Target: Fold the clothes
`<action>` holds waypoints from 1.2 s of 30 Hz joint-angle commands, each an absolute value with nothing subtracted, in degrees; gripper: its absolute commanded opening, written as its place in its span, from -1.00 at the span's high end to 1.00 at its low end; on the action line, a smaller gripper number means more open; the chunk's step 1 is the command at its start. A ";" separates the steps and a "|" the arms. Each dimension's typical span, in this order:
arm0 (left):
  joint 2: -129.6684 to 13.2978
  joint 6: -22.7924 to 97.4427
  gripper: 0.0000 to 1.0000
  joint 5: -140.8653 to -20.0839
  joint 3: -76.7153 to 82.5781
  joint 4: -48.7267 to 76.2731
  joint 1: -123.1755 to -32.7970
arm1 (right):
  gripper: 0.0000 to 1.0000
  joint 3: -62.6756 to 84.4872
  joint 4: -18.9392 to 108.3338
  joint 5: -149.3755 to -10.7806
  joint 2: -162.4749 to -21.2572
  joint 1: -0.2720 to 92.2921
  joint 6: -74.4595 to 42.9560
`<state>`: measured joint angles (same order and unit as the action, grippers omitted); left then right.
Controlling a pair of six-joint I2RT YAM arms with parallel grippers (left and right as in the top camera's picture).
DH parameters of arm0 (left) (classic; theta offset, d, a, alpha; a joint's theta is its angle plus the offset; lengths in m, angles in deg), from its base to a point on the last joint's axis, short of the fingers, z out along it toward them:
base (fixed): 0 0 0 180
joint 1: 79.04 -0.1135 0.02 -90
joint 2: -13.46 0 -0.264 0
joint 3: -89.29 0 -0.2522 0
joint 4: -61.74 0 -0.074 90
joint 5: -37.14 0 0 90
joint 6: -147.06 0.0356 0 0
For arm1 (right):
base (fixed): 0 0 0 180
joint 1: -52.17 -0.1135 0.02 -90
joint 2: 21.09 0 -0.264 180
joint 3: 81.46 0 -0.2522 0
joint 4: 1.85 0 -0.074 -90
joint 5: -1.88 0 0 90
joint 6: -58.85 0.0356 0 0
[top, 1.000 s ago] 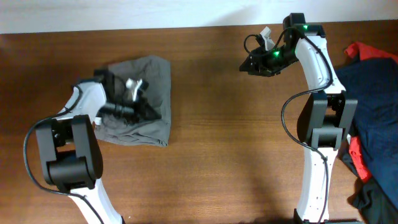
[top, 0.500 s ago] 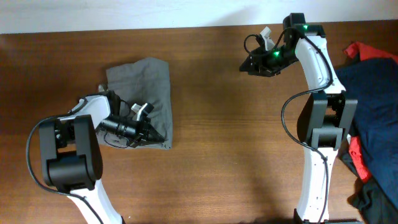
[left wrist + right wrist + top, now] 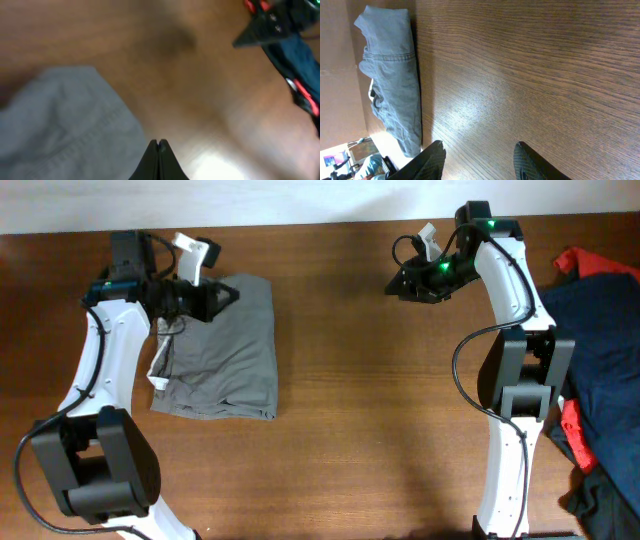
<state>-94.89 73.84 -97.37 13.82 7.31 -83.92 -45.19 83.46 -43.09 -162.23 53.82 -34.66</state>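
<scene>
The clothes (image 3: 225,350) are one grey-olive garment lying folded into a rough rectangle on the left half of the wooden table, with a pale strip showing at its left edge. My left gripper (image 3: 232,292) hangs over the garment's far edge, shut with nothing between its fingers. In the left wrist view the closed tips (image 3: 159,143) sit just past the side edge of the clothes (image 3: 60,120). My right gripper (image 3: 392,288) is held far from the garment at the table's far right-centre. It stands open (image 3: 479,146) over bare wood, with the clothes (image 3: 395,75) in the distance.
A navy blue garment (image 3: 600,350) and a red cloth (image 3: 585,260) are piled at the table's right edge, beside the right arm's base. A dark cloth (image 3: 605,500) lies at the near right corner. The table's far edge meets a white wall.
My left arm has lifted off the garment's near-right part and swung up to its far edge, still shut. The garment now lies flatter and wider. The right arm has not moved.
</scene>
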 commanded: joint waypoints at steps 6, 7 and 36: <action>-104.40 65.31 0.98 -95.58 13.64 17.61 -84.01 | 0.02 -45.98 83.50 -42.91 -161.05 53.56 -35.42; -105.63 65.20 0.98 -96.23 13.64 19.14 -83.96 | 0.01 -45.98 83.50 -42.93 -161.05 53.56 -35.42; -110.87 56.18 0.73 -104.08 33.90 12.91 -83.99 | 0.01 -45.98 83.92 -42.93 -161.05 53.56 -35.44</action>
<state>-115.96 56.46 -99.75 31.59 16.43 -83.96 -45.19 83.72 -43.09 -162.23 53.82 -34.61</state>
